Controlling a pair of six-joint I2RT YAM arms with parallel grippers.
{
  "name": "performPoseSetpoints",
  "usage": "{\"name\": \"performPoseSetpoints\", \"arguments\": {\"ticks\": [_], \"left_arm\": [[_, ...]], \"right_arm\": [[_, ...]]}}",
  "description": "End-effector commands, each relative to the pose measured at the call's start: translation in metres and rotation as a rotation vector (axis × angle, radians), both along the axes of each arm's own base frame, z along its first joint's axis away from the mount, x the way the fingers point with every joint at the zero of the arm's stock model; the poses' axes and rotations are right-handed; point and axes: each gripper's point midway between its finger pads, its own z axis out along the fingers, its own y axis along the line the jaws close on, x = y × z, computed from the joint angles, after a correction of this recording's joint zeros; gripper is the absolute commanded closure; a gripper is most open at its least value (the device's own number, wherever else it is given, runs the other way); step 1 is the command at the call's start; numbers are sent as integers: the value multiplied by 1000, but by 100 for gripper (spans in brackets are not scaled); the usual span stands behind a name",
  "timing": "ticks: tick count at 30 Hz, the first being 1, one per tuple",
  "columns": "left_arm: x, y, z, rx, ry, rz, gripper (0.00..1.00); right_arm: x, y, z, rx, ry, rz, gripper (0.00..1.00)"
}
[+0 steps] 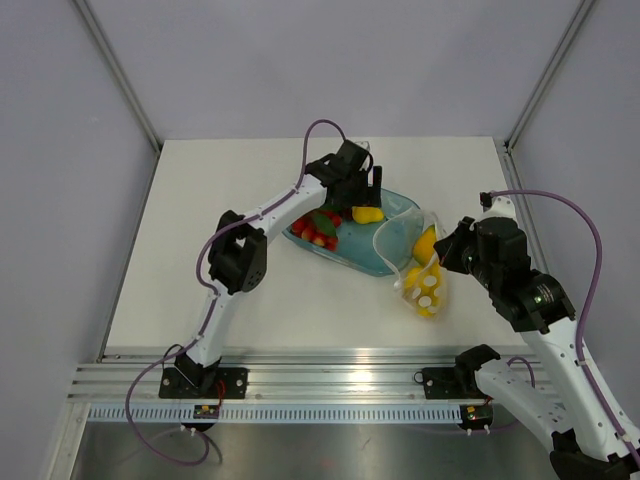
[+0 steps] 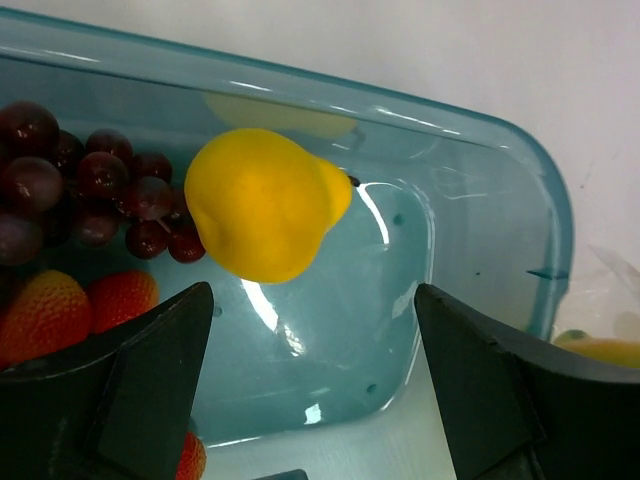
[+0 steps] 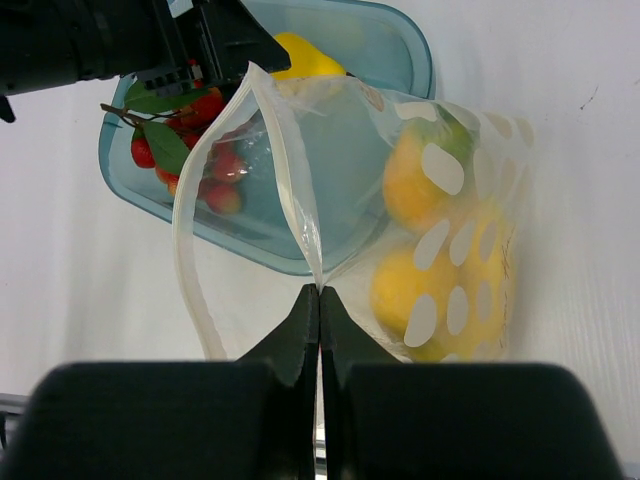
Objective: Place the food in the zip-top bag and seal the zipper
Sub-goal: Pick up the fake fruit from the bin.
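A yellow pear [image 2: 262,205] lies in the teal tray [image 2: 540,200] beside dark grapes [image 2: 90,180] and red strawberries [image 2: 80,305]. My left gripper [image 2: 312,370] is open and empty, hovering just above the pear [image 1: 367,213]. My right gripper [image 3: 319,295] is shut on the mouth edge of the dotted zip-top bag [image 3: 440,250] and holds it up with the mouth gaping toward the tray. The pale zipper strip [image 3: 190,250] loops open on the left. An orange fruit [image 3: 415,180] and a yellow fruit [image 3: 420,290] sit inside the bag [image 1: 420,280].
The tray [image 1: 355,250] lies mid-table with strawberries and green leaves [image 1: 315,228] at its left end. The bag's mouth overlaps the tray's right end. The left arm reaches over the tray from the left. Grey walls stand on both sides.
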Motion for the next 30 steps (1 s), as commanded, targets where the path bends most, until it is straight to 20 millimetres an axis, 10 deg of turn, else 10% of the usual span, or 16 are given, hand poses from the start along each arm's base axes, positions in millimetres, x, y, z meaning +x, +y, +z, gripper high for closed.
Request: {"name": "performPoseSetpoints", "arguments": {"ticks": [1,20,30], "left_arm": [[16,-6,12,-7,-66,17,17],[27,-10,-43,109,-61,31,28],[15,-1,-13,97,-72,28,77]], "right_arm": [[3,-4,15,4,-40,-17,100],[4,-4,14,-14,-34,-13,100],[8,-2,17,-14,-42,-6,100]]}}
